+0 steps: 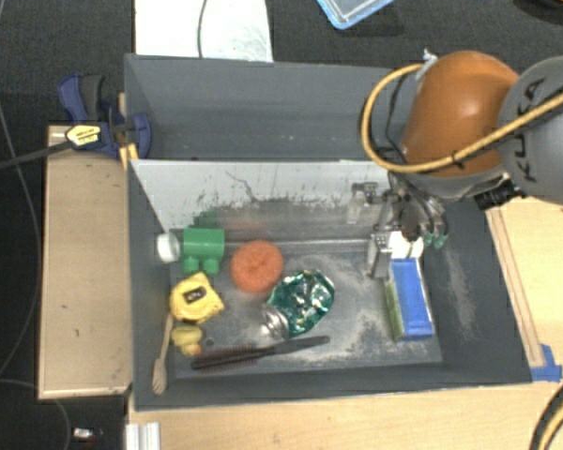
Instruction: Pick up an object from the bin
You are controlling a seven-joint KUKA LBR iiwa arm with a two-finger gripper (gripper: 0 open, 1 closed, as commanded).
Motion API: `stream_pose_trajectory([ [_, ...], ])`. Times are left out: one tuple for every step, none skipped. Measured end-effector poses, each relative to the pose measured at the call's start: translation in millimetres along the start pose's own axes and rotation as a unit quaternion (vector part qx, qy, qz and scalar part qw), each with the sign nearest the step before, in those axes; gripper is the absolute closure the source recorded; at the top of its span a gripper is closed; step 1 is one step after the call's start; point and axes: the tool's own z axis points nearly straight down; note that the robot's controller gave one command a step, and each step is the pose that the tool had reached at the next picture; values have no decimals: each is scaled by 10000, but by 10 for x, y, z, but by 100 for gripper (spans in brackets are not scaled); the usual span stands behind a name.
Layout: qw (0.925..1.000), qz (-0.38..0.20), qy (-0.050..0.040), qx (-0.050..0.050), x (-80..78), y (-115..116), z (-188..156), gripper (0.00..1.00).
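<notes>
Hanging claw [394, 251], opening impossible to tell, at end of flat blue rectangular block [415, 300], grey metal bin [263, 111].

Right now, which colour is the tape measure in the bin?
Tape measure: yellow with a black label; camera view.

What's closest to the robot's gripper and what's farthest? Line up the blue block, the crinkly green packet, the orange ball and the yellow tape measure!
1. Blue flat block: right next to the gripper, on the right side.
2. Crinkly green packet: in the middle.
3. Orange round scrubber: left of the middle.
4. Yellow tape measure: far left.
</notes>
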Motion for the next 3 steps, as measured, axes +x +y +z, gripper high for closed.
stream_pose_trajectory([
  [10000,0,-37,0,-16,0,-38,0],
  [9993,-374,-60,2,185,302,411,0],
  [9999,116,-78,3,497,678,656,0],
])
